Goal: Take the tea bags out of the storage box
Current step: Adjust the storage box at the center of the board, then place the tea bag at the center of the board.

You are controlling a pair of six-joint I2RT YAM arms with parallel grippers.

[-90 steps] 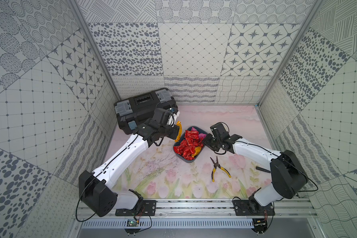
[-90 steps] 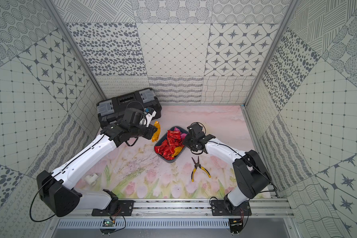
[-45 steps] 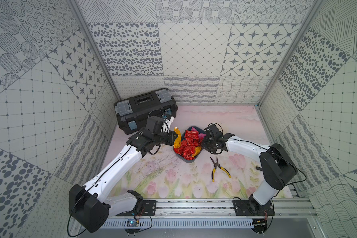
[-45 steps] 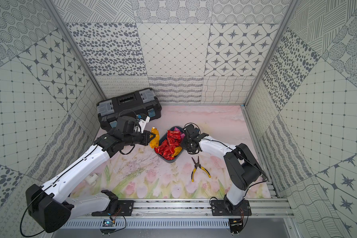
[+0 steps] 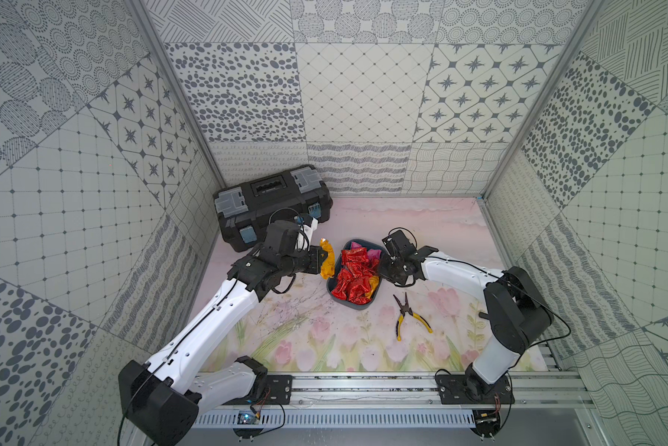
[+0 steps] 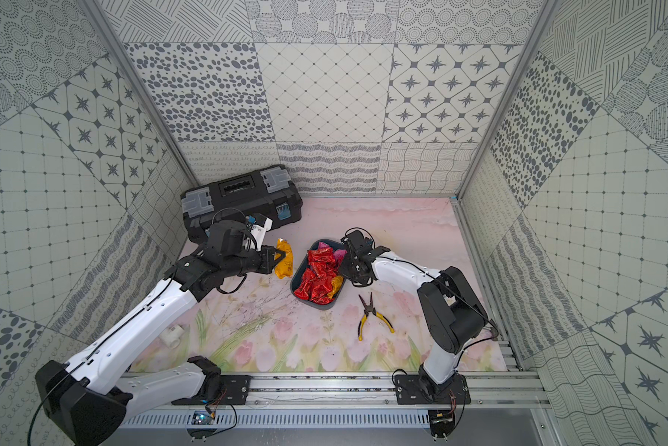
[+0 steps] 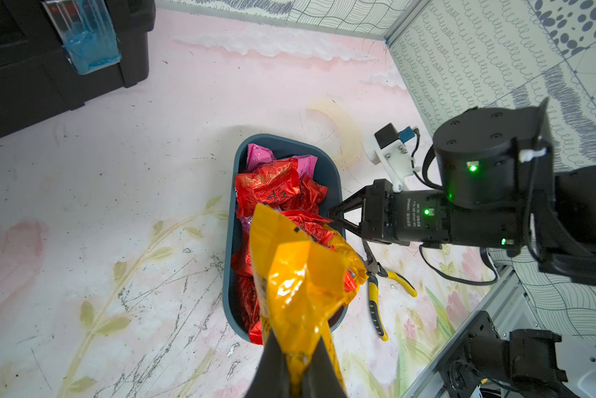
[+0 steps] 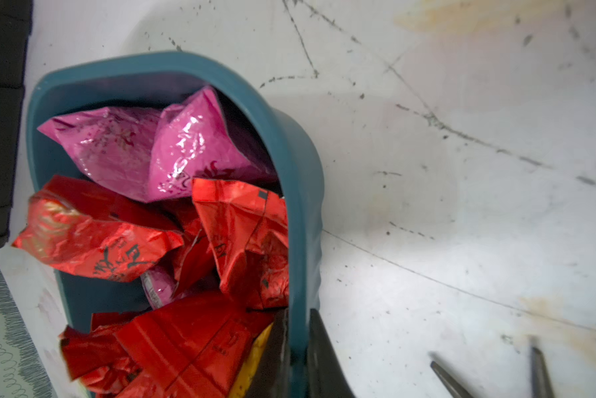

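Now, left gripper [image 7: 296,348] clenched on a yellow tea bag [image 7: 300,275] beside the storage box [image 8: 303,206]; right gripper [image 8: 298,330] pinches its wall. Tea bags [image 8: 93,234] inside look light, crinkly, slippery: pinch a crimped edge.

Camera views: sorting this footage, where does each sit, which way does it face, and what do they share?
Top views: high above the front rail, looking down at the table; left arm and right arm show whole.
Left wrist: on the left arm, faces the storage box past the left gripper, shut on a yellow tea bag; right arm shows.
Right wrist: faces along the right gripper, clamped on the storage box wall; only fingertips show.
Shared: all show the red tea bags.
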